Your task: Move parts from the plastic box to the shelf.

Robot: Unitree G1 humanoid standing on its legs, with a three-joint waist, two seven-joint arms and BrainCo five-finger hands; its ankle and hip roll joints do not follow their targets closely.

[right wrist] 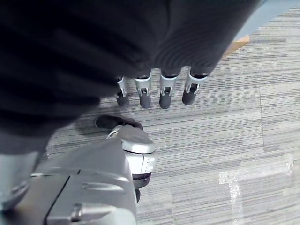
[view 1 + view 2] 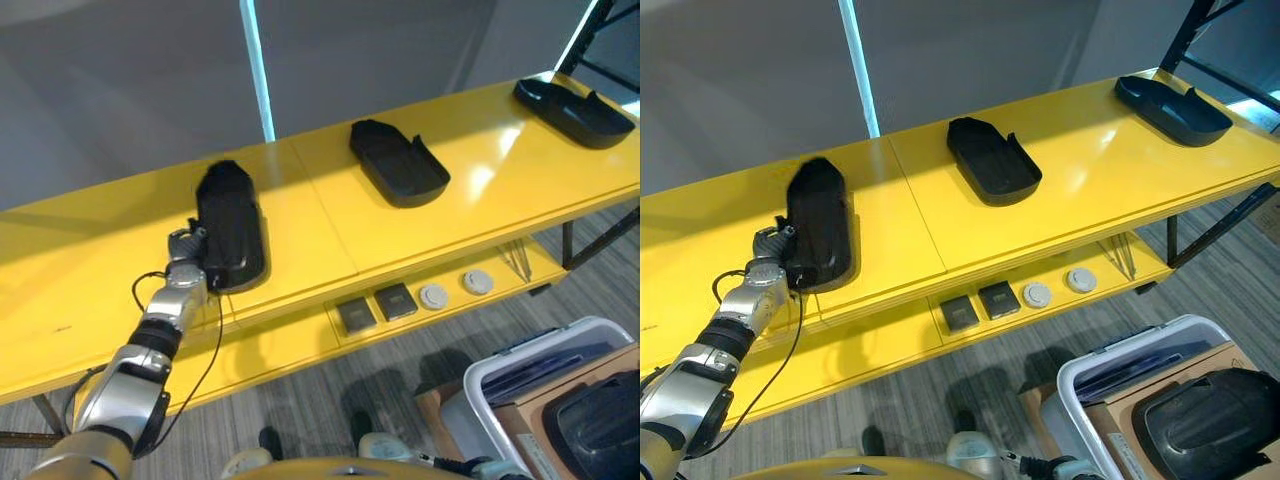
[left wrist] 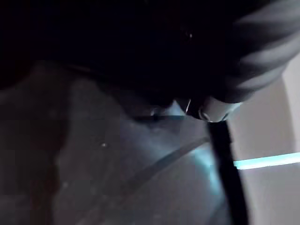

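Note:
Three black moulded parts lie on the yellow shelf (image 2: 330,215): one at the left (image 2: 230,225), one in the middle (image 2: 397,162), one at the far right (image 2: 573,110). My left hand (image 2: 187,250) holds the near left edge of the left part, which is tipped up on the shelf top. The plastic box (image 2: 1085,375) stands on the floor at the lower right, and another black part (image 2: 1205,420) lies in a cardboard box in it. My right hand (image 1: 165,93) hangs over the carpet, open and holding nothing.
Two dark square pieces (image 2: 375,307) and two pale round discs (image 2: 455,290) sit on the lower yellow shelf board. A dark frame (image 2: 600,35) stands at the far right behind the shelf. Grey carpet (image 1: 234,140) lies between the shelf and the box.

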